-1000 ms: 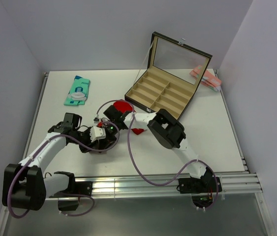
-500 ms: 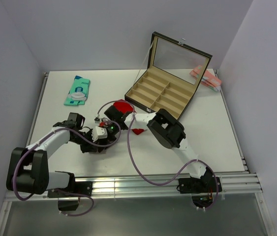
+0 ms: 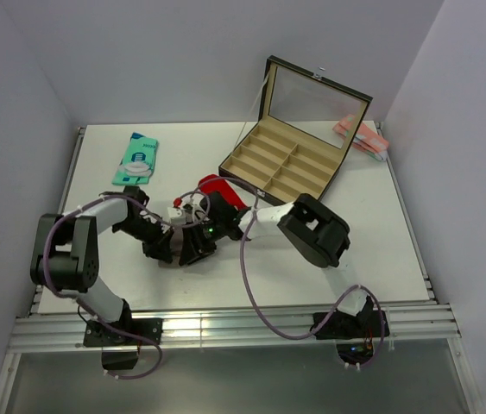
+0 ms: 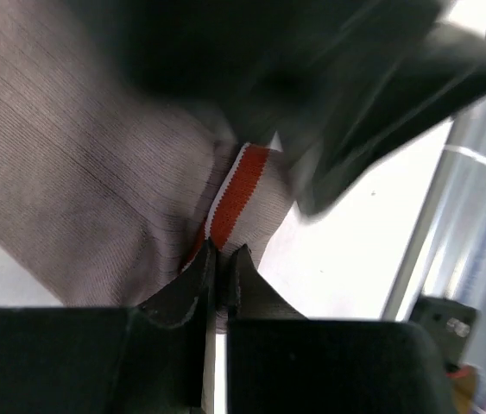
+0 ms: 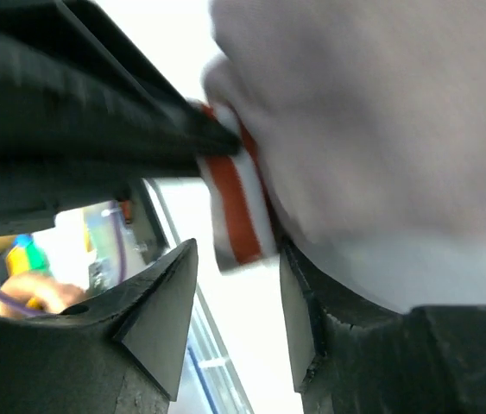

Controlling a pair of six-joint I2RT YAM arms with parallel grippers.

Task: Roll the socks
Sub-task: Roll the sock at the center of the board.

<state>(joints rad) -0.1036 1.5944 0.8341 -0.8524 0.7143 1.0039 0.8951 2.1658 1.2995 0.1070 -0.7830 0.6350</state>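
The socks (image 3: 219, 187) show in the top view as a grey-brown bundle at mid-table, mostly covered by both arms. My left gripper (image 3: 167, 250) and right gripper (image 3: 198, 245) meet over it. In the left wrist view the left gripper (image 4: 224, 253) is shut, its tips pinching the edge of the red-and-white striped cuff (image 4: 241, 179). Seen from the right wrist, the right gripper (image 5: 238, 250) stands open, and the striped cuff (image 5: 236, 211) hangs just above the gap between its fingers. Fabric lies against the right-hand finger (image 5: 299, 285).
An open compartment box (image 3: 287, 164) with its lid raised stands behind the socks to the right. A teal packet (image 3: 136, 159) lies at the back left. A pale pink bundle (image 3: 361, 136) sits at the back right. The metal rail (image 3: 243, 328) runs along the near edge.
My left gripper closed on the striped cuff as its arm folded in toward the middle. My right gripper opened and shifted a little to the right.
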